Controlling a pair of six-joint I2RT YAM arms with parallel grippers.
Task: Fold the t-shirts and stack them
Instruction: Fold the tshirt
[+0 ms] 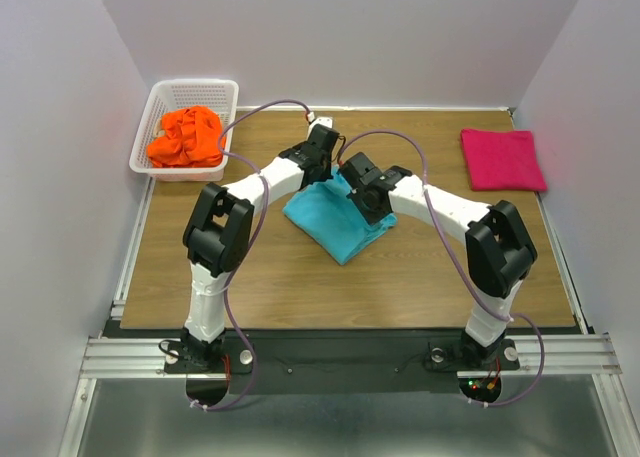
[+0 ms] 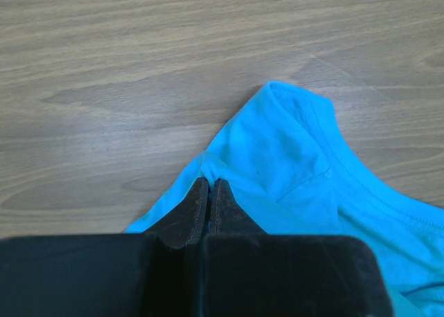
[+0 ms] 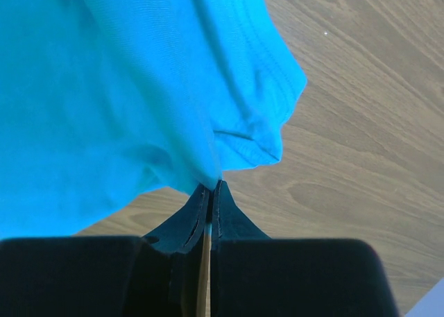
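Observation:
The turquoise-blue t-shirt point(image 1: 335, 224) hangs bunched over the middle of the table, held up by both arms. My left gripper point(image 2: 209, 183) is shut on a pinch of its cloth point(image 2: 277, 150), with the collar rim off to the right. My right gripper point(image 3: 211, 186) is shut on another edge of the same shirt point(image 3: 125, 88), which drapes above the wood. From above, the left gripper point(image 1: 318, 167) and the right gripper point(image 1: 358, 189) sit close together at the shirt's top. A magenta-pink t-shirt point(image 1: 502, 159) lies folded at the back right. An orange t-shirt point(image 1: 186, 136) lies crumpled in the basket.
The white lattice basket point(image 1: 230, 92) stands at the back left corner. Wooden table point(image 1: 250, 267) is bounded by a metal rail at the near edge and by walls on the other three sides. Cables loop from both arms above the table.

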